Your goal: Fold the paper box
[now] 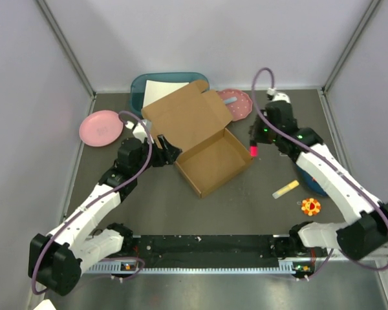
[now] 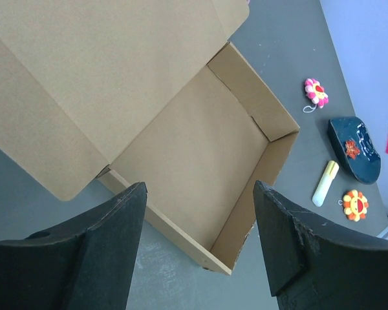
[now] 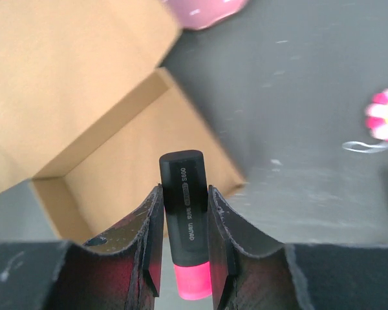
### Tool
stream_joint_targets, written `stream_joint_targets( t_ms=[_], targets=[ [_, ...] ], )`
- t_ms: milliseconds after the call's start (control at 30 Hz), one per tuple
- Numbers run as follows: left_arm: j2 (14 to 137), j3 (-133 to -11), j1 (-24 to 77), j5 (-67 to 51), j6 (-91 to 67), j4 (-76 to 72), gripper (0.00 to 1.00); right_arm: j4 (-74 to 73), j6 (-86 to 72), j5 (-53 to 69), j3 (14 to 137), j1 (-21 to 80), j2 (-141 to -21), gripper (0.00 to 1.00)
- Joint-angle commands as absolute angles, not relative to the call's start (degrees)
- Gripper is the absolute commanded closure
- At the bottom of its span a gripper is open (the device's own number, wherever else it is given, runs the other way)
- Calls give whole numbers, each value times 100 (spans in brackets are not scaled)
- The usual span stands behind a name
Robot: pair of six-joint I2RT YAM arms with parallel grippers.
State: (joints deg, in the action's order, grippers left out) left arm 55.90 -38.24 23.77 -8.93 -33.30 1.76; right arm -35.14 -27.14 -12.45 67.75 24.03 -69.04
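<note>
Our right gripper (image 3: 184, 194) is clamped on a pink highlighter (image 3: 184, 232), with the black barrel pinched between its fingers. Just ahead and to the left of those fingertips sits the paper box (image 3: 116, 168). In the top view the highlighter seems to hang beside the tray's right corner, not over the tray, though we cannot be sure.

Across the box, our left gripper (image 2: 197, 219) stands wide apart with nothing between its fingers. It hovers above the tray's other side, and the lid (image 1: 181, 116) lies tipped back beyond it.

All four tray walls stand upright, so we judge the folding mostly done, with only the lid left to close. The highlighter is no part of the fold; we take this step as dropping it in or setting it aside.

Next, the right hand must be rid of it. Then the lid has to swing over the tray and its flap tuck in, with one gripper steadying the box, since light cardboard will likely slide.
</note>
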Motion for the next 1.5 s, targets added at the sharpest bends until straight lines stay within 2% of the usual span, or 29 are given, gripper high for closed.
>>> stream_joint_targets(
  t_ms=[0, 200, 400, 500, 633, 767, 933, 1133, 1467],
  targets=[
    [5572, -4069, 2382, -782, -3349, 176, 28, -3253, -2935, -739, 7381, 3049, -7979, 88],
    [5511, -4157, 2382, -677, -3384, 324, 28, -3015, -3024, -404, 8154, 3208, -9278, 88],
    [5379, -4157, 2382, -545, -3296, 448, 28, -3076, -2962, -167, 8376, 3296, -9782, 82],
    [5353, -4131, 2382, -431, -3270, 448, 27, -3155, -2866, -26, 8367, 3305, -9923, 73],
    [5405, -4183, 2382, -369, -3261, 413, 27, -3217, -2848, -270, 8236, 3296, -9739, 49],
    [5388, -4245, 2373, -299, -3208, 422, 27, -3217, -2786, -632, 8244, 3217, -9344, 40],
    [5353, -4289, 2373, -229, -3138, 492, 27, -3199, -2426, -1273, 8306, 2911, -9342, 41],
    [5282, -4157, 2373, -281, -3129, 510, 27, -2902, -1592, -1326, 8262, 2645, -9965, 49],
    [4957, -4096, 2373, -132, -2900, 685, 26, -2206, -1432, -1020, 7595, 2584, -10327, 50]
  ],
)
